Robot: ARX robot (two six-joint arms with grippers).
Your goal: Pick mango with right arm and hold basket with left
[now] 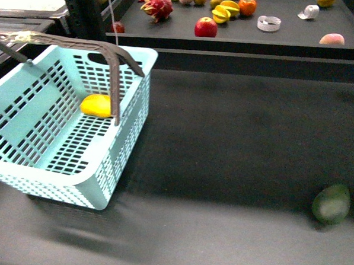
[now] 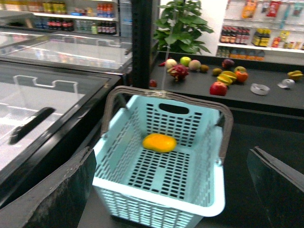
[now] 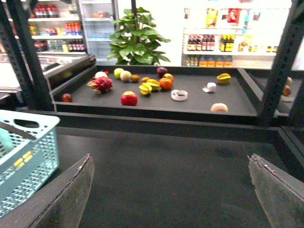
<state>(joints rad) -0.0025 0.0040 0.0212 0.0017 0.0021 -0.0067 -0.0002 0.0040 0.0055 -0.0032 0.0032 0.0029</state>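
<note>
The yellow mango (image 1: 96,105) lies on the floor of the pale blue basket (image 1: 21,111), which stands at the left of the dark table with its brown handles up. In the left wrist view the mango (image 2: 159,142) rests near the far wall of the basket (image 2: 156,197). My left gripper (image 2: 173,178) hangs open just short of the basket's near rim, apart from it. My right gripper (image 3: 171,178) is open over bare table, nothing between its fingers; the basket's corner (image 3: 28,156) shows at that view's edge. Neither arm shows in the front view.
A dark green oval fruit (image 1: 331,204) lies at the front right of the table. The raised shelf (image 1: 237,37) behind holds a red apple (image 1: 206,27), a dragon fruit (image 1: 158,7), star fruits, an orange and other items. A glass-topped freezer (image 2: 42,95) stands beside the basket.
</note>
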